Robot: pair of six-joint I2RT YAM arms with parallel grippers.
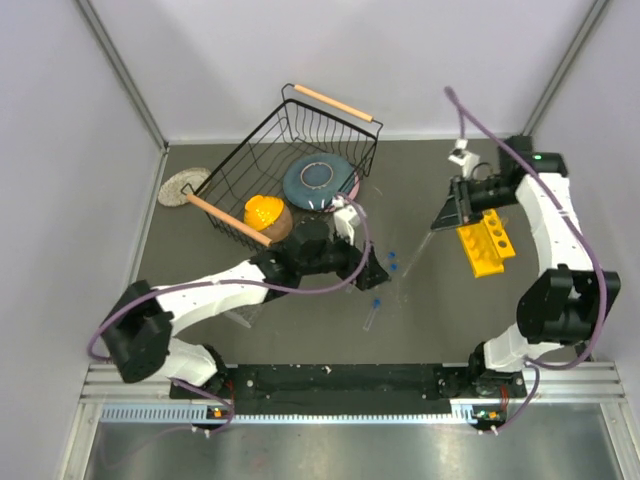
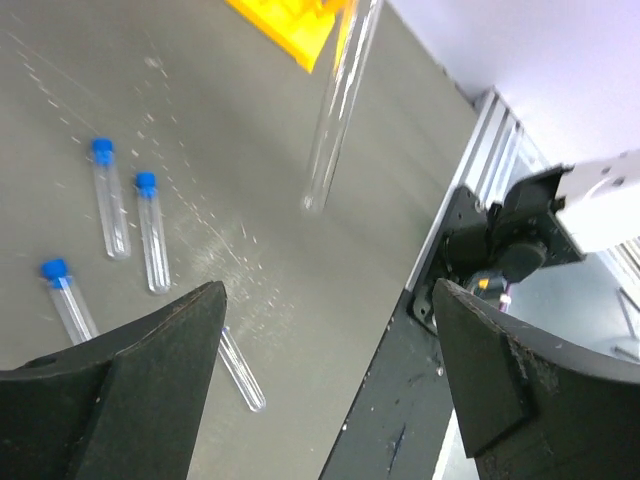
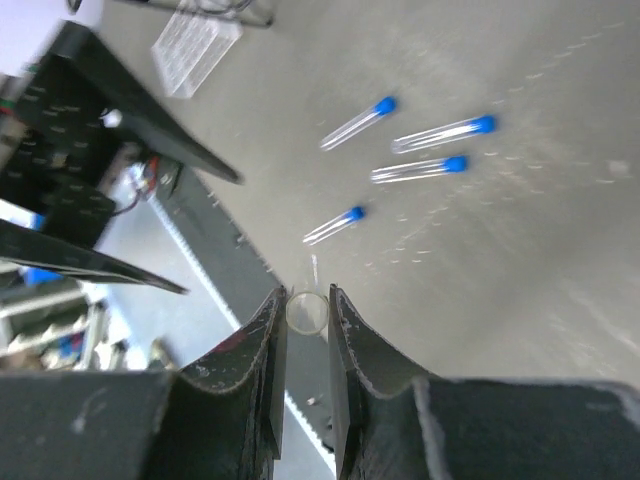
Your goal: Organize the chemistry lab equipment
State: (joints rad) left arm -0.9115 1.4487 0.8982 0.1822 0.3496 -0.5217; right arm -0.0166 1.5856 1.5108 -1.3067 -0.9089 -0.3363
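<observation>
My right gripper [image 3: 306, 300] is shut on a long clear glass rod [image 3: 306, 312], seen end-on between its fingers. From above, the rod [image 1: 420, 248] slants down-left from the right gripper [image 1: 443, 213], beside the yellow holed rack [image 1: 487, 243]. Several small tubes with blue caps [image 3: 420, 168] lie on the table below. My left gripper [image 2: 330, 300] is open and holds nothing; it hovers near the blue-capped tubes [image 2: 152, 230]. The rod [image 2: 340, 100] hangs in front of it. A clear rectangular rack [image 3: 197, 40] lies beyond the tubes.
A black wire basket [image 1: 300, 130] with wooden handles stands at the back left, holding a blue plate [image 1: 315, 183] and an orange bowl [image 1: 264, 212]. A round woven mat [image 1: 183, 186] lies left of it. The metal base rail [image 1: 340, 385] runs along the near edge.
</observation>
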